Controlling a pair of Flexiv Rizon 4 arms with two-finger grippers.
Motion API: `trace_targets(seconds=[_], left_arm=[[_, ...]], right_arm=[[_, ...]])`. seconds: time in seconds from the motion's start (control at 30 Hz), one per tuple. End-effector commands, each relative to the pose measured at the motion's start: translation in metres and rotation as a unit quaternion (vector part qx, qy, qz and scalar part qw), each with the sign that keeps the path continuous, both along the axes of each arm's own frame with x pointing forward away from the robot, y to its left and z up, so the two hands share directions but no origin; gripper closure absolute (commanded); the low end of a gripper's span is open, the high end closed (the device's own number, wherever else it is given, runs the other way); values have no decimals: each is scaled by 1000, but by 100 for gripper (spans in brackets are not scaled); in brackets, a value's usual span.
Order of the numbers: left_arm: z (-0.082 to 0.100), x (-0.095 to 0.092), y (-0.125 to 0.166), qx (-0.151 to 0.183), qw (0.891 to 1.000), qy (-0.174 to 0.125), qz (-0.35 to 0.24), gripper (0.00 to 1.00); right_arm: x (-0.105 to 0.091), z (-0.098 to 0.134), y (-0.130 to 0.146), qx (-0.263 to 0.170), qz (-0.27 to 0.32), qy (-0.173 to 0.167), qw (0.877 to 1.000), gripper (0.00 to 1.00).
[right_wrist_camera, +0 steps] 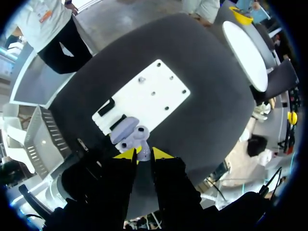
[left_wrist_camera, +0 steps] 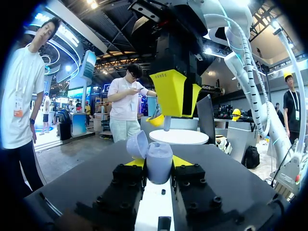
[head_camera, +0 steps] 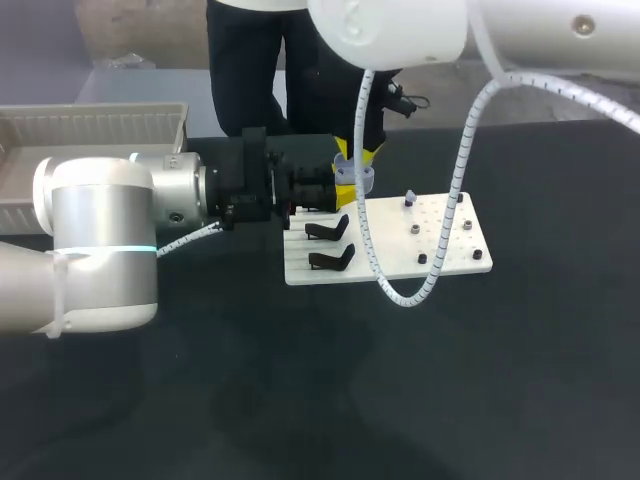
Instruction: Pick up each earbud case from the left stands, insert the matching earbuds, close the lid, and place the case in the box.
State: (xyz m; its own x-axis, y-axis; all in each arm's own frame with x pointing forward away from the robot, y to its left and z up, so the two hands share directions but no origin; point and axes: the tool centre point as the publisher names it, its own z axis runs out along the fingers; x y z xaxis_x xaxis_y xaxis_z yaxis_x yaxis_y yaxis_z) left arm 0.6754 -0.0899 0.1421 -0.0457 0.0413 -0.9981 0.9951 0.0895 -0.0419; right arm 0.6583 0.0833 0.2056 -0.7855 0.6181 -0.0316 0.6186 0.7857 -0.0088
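**Left gripper holds open case; earbud poised over it**

Left gripper (left_wrist_camera: 159, 164), closest in its own wrist view: both yellow tips press the sides of the lavender case (left_wrist_camera: 159, 156), with the jaws spread about case-wide. Grip looks firm. The lid (left_wrist_camera: 137, 143) is swung open toward 10 o'clock of the case. In the head view the case sits by the 11 o'clock edge of the board (head_camera: 440, 250).

Right gripper (left_wrist_camera: 174, 103) is at 12 o'clock of the case, pointing down. Its fingers are nearly together on 1 small pale earbud (left_wrist_camera: 167, 124). The earbud hangs just above the case mouth and, as far as I can tell, is not yet seated.

Board: 3 black stands (head_camera: 328, 230) on the 9 o'clock side, 1 mostly hidden under the left gripper, the other 2 bare. There are small pegs on the 3 o'clock side. 1 peg (head_camera: 409, 200) near 12 o'clock carries a pale piece, possibly a 2nd earbud, but it is too small to confirm.

Box (head_camera: 100, 112) is at 10 o'clock of the board, well apart. I cannot tell whether a case already lies inside.

Status (judgement):
- Pick-up of this case is done, and insertion is the step in hand.
- Left to do: seat the earbud, possibly fetch 1 more, shut the lid, and carry the case to the box.
- With the 2 clearly visible stands bare, this is probably the last case, but that is unconfirmed.
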Motion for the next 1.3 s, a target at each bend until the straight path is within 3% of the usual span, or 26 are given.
trace_targets(seconds=[0.03,1.3], left_arm=[[-2,-1,-1,-3,1000,-3,4,100],[-2,-1,-1,-3,1000,-3,4,100]], right_arm=[[3,-2,2,-2,-1,4,1000,100],[11,-15,-4,-4,-2,8,1000,100]])
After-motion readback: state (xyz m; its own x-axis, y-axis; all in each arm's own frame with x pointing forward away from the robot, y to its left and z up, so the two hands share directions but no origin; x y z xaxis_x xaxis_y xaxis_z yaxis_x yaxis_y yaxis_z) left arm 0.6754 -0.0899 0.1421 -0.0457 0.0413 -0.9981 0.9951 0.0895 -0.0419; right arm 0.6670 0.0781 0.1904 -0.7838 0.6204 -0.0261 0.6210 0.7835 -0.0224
